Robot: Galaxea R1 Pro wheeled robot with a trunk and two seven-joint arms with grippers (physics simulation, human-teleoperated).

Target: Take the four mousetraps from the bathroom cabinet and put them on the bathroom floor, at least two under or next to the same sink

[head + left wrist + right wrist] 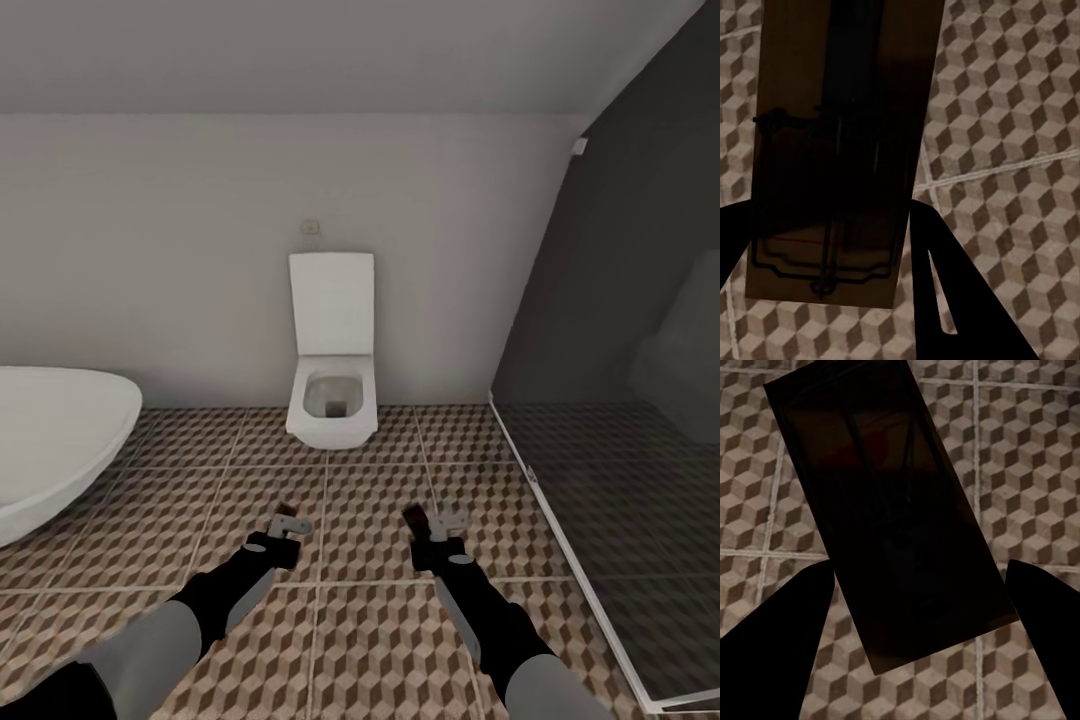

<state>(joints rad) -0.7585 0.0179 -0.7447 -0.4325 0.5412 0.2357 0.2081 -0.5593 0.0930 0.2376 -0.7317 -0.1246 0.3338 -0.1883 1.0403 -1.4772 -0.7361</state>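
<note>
A white toilet (332,395) hangs on the pale back wall (150,250), well ahead of the fingers and roughly between the two arms' lines, its lid (331,303) raised upright. A small wall plate (310,227) sits just above the lid. A white bathtub (50,440) curves in far out beyond the left fingers. A dark glass shower screen (620,400) stands beyond the right fingers.

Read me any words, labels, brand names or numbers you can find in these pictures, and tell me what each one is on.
None: no readable text on either mousetrap, the toilet or the bathroom floor. The small wall plate above the toilet is too small to tell.
</note>
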